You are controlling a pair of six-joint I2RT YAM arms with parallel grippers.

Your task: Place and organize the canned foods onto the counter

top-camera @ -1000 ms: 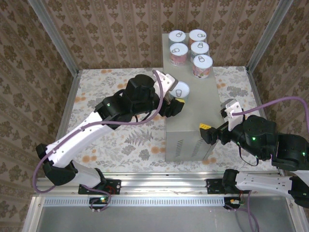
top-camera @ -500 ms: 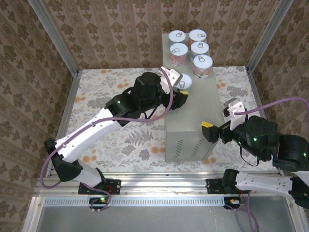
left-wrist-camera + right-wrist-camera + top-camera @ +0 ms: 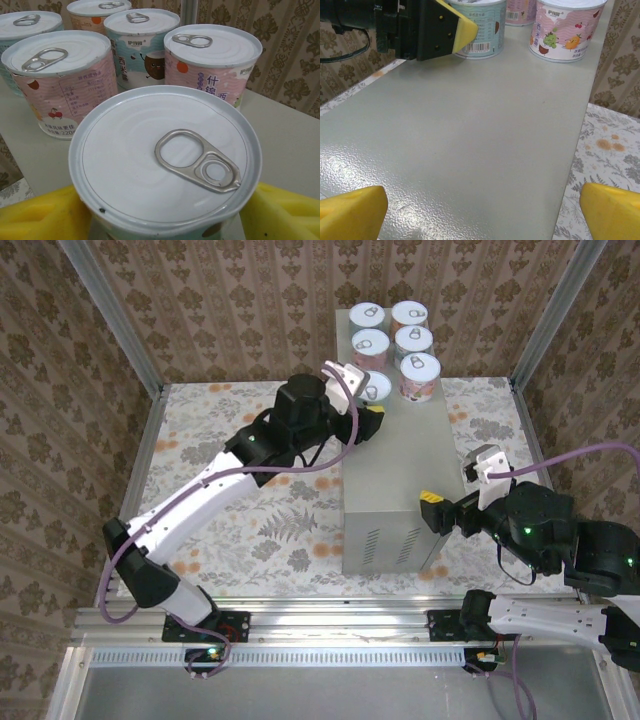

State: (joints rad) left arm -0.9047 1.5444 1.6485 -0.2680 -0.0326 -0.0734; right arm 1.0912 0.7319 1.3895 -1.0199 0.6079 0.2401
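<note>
The counter is a long grey metal box with several canned foods grouped at its far end. My left gripper is shut on one more can, a teal-labelled tin, just in front of that group. In the left wrist view this can sits between my yellow pads, close in front of a pink-labelled can and another pink one. In the right wrist view the held can appears to stand on the counter top. My right gripper is open over the counter's near right end with nothing between its fingers.
The counter stands on a floral-patterned floor inside patterned walls with metal corner posts. The counter's near half is bare metal. Its right edge drops to the floral floor.
My left arm has carried the can farther along the counter, from its middle left up to the group of cans. The right arm has barely moved.
</note>
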